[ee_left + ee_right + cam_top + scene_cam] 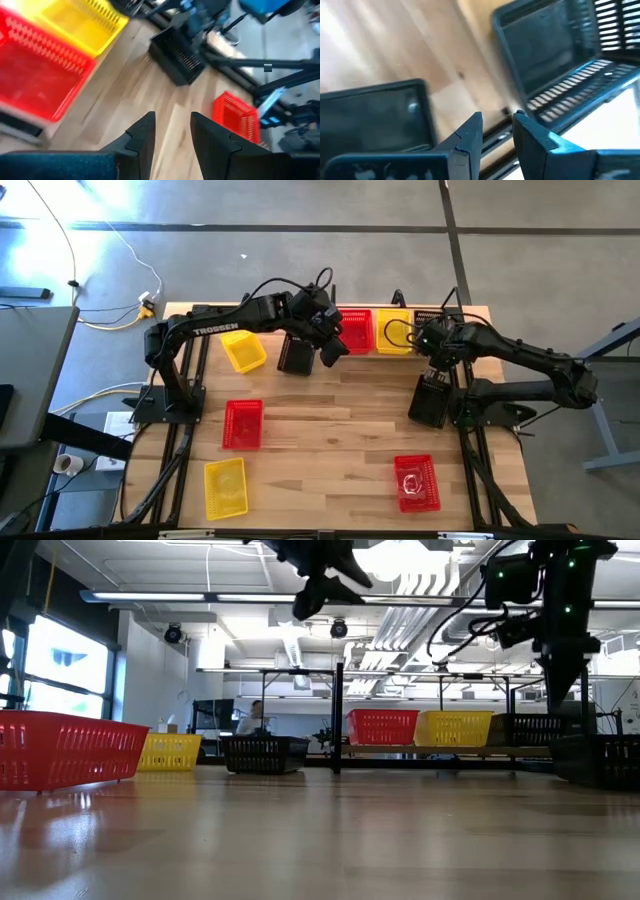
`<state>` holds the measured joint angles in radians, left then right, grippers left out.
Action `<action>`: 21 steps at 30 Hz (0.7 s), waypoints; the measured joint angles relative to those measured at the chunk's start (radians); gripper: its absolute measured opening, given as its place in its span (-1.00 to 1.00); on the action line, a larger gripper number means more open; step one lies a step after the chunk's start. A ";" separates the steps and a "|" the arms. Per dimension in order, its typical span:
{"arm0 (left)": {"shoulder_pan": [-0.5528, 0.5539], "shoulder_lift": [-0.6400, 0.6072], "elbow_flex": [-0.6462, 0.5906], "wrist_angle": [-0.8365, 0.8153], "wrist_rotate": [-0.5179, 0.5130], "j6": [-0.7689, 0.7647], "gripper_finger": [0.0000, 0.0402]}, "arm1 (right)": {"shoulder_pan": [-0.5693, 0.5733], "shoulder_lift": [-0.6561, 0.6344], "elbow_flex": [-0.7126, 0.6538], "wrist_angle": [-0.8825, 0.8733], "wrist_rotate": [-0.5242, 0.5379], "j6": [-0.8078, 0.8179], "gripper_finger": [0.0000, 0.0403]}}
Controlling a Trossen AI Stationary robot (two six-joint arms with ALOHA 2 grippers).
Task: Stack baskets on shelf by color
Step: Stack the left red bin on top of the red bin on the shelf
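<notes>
The shelf (430,749) stands along the table's far edge with a red basket (355,330), a yellow basket (393,332) and a black basket (535,728) side by side on its board. My left gripper (330,352) hangs open in the air in front of the red one, nothing between its fingers (145,130). My right gripper (497,116) points down, open and empty, between the shelf's black basket (555,60) and another black basket (432,400) resting on the table.
Loose baskets rest on the tabletop: a black one (296,355) and a yellow one (243,350) at the far left, a red one (242,423) mid-left, a yellow one (225,485) near left, a red one (416,482) near right.
</notes>
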<state>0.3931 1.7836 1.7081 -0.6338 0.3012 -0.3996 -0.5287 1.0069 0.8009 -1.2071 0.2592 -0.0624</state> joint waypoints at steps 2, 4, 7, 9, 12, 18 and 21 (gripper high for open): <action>0.002 0.000 0.000 -0.034 -0.021 0.017 -0.44 | 0.000 0.000 0.020 -0.020 -0.067 0.036 -0.53; 0.002 0.000 0.000 -0.078 -0.052 0.033 -0.44 | 0.002 -0.001 0.034 -0.033 -0.145 0.074 -0.53; 0.001 -0.008 0.000 -0.177 -0.077 0.067 -0.44 | 0.020 -0.001 0.044 -0.038 -0.257 0.148 -0.53; -0.006 -0.017 0.000 -0.241 -0.109 0.093 -0.44 | 0.045 -0.001 0.044 -0.038 -0.318 0.196 -0.53; -0.020 -0.038 -0.001 -0.349 -0.164 0.133 -0.44 | 0.096 -0.001 0.044 -0.038 -0.372 0.269 -0.53; -0.060 -0.078 -0.001 -0.554 -0.264 0.168 -0.44 | 0.242 -0.001 0.044 -0.020 -0.389 0.463 -0.53; -0.092 -0.108 -0.022 -0.595 -0.312 0.167 -0.44 | 0.329 -0.001 0.044 0.016 -0.389 0.573 -0.53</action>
<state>0.3007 1.6759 1.6862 -1.2291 -0.0112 -0.2323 -0.1996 1.0061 0.8452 -1.1909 -0.1295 0.5102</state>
